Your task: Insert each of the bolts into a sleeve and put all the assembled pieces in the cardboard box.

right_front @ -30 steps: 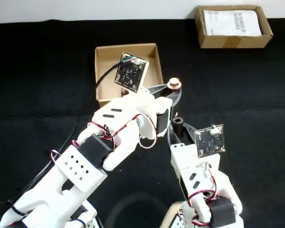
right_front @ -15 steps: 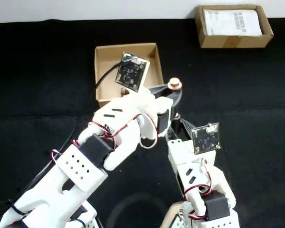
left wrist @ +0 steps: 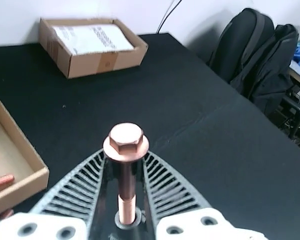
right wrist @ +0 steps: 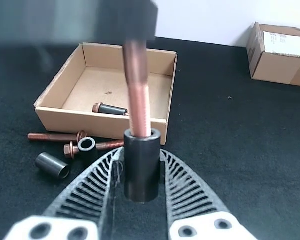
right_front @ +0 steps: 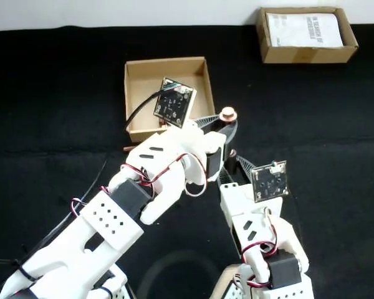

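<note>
Lowered slightly, bolt (left wrist: 125, 141) tip in sleeve (right wrist: 142, 162), left tool (left wrist: 125, 156) gripping bolt, right tool (right wrist: 140, 156) gripping sleeve, black table (left wrist: 190, 110) (backpacks (left wrist: 255, 55) behind)

Left gripper (left wrist: 125, 156) clamped a bolt (left wrist: 126, 141), held directly above right gripper (right wrist: 141, 155), which gripped a sleeve (right wrist: 142, 170); both arms angled inward.

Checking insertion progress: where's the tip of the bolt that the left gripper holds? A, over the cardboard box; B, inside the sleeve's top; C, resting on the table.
B: the bolt runs down into the mouth of the sleeve clamped in the right gripper.
</note>
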### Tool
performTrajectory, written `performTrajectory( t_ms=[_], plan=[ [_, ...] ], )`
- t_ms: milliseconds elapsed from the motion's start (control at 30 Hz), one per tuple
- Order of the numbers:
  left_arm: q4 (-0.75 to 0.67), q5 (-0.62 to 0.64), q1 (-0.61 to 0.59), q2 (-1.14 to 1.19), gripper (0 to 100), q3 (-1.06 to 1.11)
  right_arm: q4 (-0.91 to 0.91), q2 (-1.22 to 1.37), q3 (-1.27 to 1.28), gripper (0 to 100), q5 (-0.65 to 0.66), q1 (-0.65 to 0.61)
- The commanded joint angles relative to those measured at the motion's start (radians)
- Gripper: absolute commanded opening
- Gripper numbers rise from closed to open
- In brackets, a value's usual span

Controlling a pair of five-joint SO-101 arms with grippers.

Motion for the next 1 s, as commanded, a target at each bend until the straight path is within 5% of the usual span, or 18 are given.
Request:
performTrajectory(
  t_ms=[0, 467, 600, 733, 967],
  plan=[
    [-0.026, -0.005, -0.008, -0.004, 1, 0.01, -0.025, -0.008, -0.013, 0.8, -0.009, 0.007],
    [-0.02, -0.005, 0.056, -0.012, 1, 0.091, -0.025, -0.008, -0.013, 0.8, -0.006, 0.008],
    [0.055, -0.121, 0.061, -0.012, 1, 0.091, -0.025, -0.008, -0.015, 0.8, -0.005, 0.01],
    [0.204, -0.203, 0.071, -0.013, 9, 0.088, -0.025, -0.008, -0.015, 0.8, -0.003, 0.012],
    [0.726, -0.302, 0.081, -0.105, 27, -0.033, -0.025, -0.007, -0.015, 0.8, -0.003, 0.013]
  ],
)
